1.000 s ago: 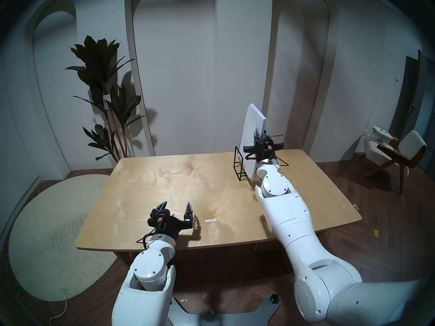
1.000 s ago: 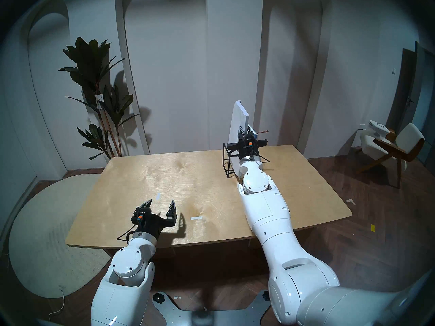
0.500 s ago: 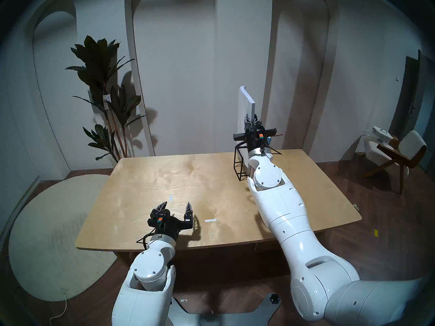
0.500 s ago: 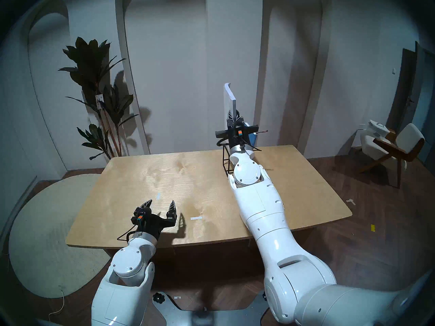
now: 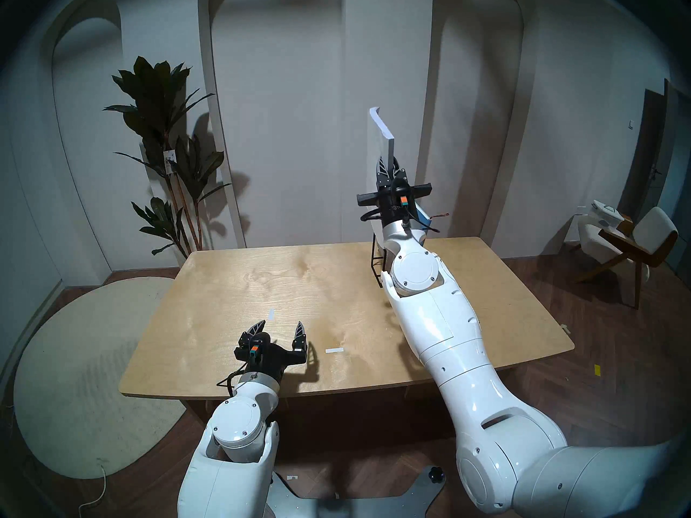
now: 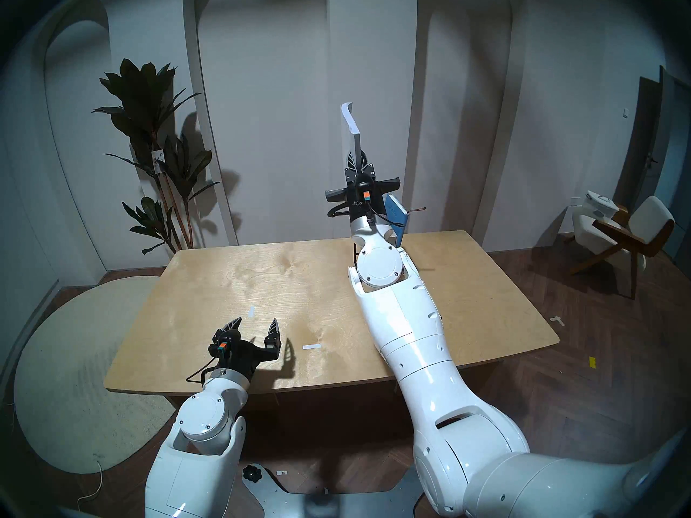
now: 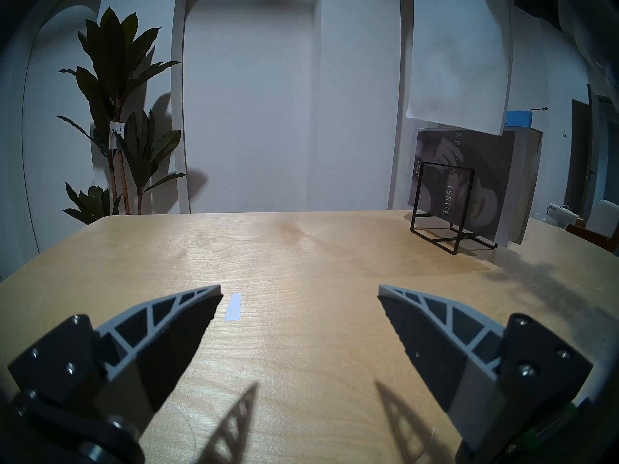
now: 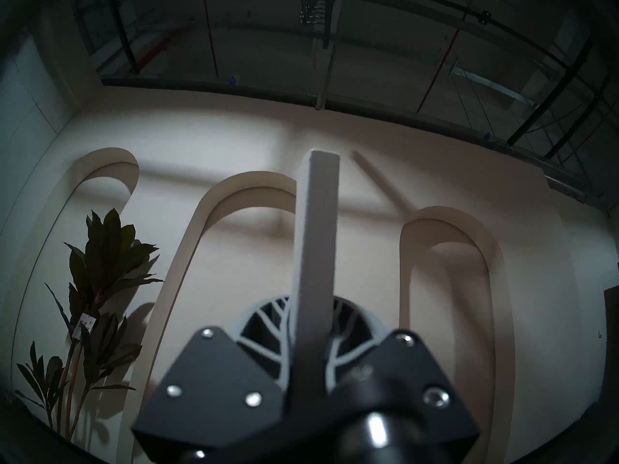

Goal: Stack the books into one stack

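White book (image 5: 378, 143) aloft in right jaws

Both arms are wearing glossy white rounded shells, dotted with small dark screws and seamed with thin panel lines. Behind the left gripper (image 5: 279, 328) and the right gripper (image 5: 389, 164), a silver collar is joining each black wrist block, where an orange-and-teal tag is showing. Black cables are looping beside the collars. Grey ribbed fingers (image 7: 160, 314) are carrying dark pads.
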`<action>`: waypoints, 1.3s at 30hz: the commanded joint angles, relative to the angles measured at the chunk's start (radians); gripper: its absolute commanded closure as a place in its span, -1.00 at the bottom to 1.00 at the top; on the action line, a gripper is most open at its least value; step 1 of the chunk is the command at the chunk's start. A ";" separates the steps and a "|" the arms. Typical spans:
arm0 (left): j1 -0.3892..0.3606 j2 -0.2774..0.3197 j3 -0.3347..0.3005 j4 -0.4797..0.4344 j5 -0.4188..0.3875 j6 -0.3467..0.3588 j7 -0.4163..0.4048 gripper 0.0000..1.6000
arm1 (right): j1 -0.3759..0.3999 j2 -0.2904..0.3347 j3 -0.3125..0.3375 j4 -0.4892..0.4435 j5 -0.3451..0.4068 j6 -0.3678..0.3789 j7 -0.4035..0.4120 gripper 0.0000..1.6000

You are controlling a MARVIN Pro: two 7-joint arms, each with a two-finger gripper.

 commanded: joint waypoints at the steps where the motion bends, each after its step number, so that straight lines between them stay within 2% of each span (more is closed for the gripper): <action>1: -0.006 -0.001 -0.002 -0.023 0.000 -0.004 0.002 -1.00 | 0.021 0.012 -0.038 -0.087 -0.052 0.033 0.024 1.00; 14: -0.006 -0.001 -0.002 -0.025 0.000 -0.003 0.003 -1.00 | 0.026 0.086 -0.140 -0.060 -0.172 0.233 0.167 1.00; 19: -0.005 -0.001 -0.002 -0.025 0.000 -0.003 0.003 -1.00 | 0.036 0.109 -0.179 -0.010 -0.213 0.245 0.216 1.00; 23: -0.005 -0.001 -0.002 -0.025 0.000 -0.003 0.003 -1.00 | 0.039 0.102 -0.198 0.037 -0.224 0.254 0.237 1.00; 28: -0.005 -0.001 -0.002 -0.025 0.000 -0.003 0.003 -1.00 | 0.041 0.096 -0.233 0.117 -0.227 0.219 0.273 1.00; 29: -0.005 -0.001 -0.002 -0.025 0.000 -0.003 0.003 -1.00 | 0.040 0.096 -0.240 0.128 -0.211 0.210 0.308 1.00; 39: -0.006 -0.001 -0.002 -0.024 0.000 -0.004 0.003 -1.00 | 0.034 0.052 -0.312 0.218 -0.265 0.195 0.288 1.00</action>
